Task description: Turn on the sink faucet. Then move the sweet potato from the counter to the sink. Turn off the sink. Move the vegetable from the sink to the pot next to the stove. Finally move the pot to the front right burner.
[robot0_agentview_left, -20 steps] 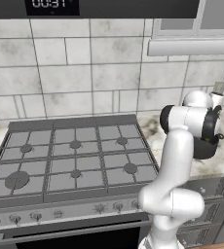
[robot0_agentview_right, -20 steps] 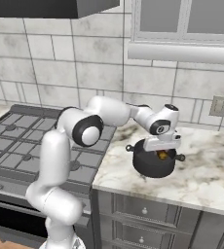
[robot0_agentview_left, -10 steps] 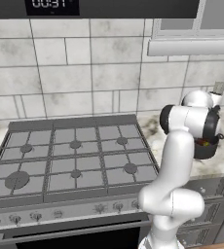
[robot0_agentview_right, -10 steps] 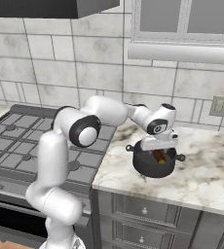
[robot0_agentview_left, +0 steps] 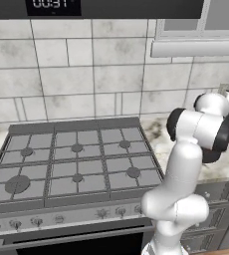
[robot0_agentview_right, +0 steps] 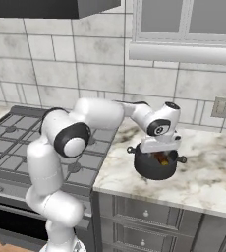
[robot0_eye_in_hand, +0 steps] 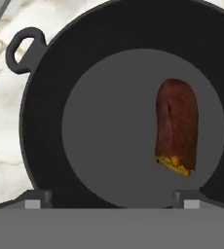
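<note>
Since a second ago the gripper has let go, its jaws now spread wide over the pot. At right of centre in the hand view, the sweet potato lies free on the pot floor. Beyond, the pot sits on the counter beside the stove.

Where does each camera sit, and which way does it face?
Left base view: behind the arm's left, facing the stove; arm at right.
Right base view: behind its right, facing the counter and pot; the open claw above it.
Hand view: looks down into the pot at the sweet potato.
Right base and hand views share the pot.
</note>
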You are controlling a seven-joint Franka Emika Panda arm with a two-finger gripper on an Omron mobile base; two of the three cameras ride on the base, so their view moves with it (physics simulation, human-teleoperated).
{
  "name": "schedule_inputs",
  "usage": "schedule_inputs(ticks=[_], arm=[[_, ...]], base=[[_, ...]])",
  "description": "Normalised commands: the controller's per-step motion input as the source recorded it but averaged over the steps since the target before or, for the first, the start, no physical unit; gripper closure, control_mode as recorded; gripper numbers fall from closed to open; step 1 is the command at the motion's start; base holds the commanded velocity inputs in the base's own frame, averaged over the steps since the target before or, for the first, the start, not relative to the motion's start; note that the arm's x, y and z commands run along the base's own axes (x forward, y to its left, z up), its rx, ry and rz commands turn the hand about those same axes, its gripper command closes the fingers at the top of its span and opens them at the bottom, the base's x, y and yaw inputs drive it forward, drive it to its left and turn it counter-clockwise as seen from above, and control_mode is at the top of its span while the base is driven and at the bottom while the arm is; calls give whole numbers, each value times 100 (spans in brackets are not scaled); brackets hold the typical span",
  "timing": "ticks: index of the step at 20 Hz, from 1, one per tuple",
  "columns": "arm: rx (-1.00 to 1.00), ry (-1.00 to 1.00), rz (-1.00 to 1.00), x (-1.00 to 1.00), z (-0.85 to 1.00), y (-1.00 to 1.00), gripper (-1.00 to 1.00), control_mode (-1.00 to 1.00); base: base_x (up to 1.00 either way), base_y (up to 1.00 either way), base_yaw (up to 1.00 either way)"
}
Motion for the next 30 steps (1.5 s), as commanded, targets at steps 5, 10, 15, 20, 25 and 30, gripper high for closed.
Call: schedule_inputs(ticks=[5,10,15,20,25,30], arm=[[0,0,3,-34,6,59,-100,-100],[0,0,4,-13,17,55,-100,-100],[-2,-3,3,-14,3,30,-100,-100],[-6,-4,0,-2,-4,-1,-100,-100],[-7,-2,0,8,-12,-2,-100,-100],[-2,0,0,19,-4,0,-100,-100]], base=[[0,0,0],[0,0,0],[0,0,0],[0,0,0],[0,0,0],[0,0,0]])
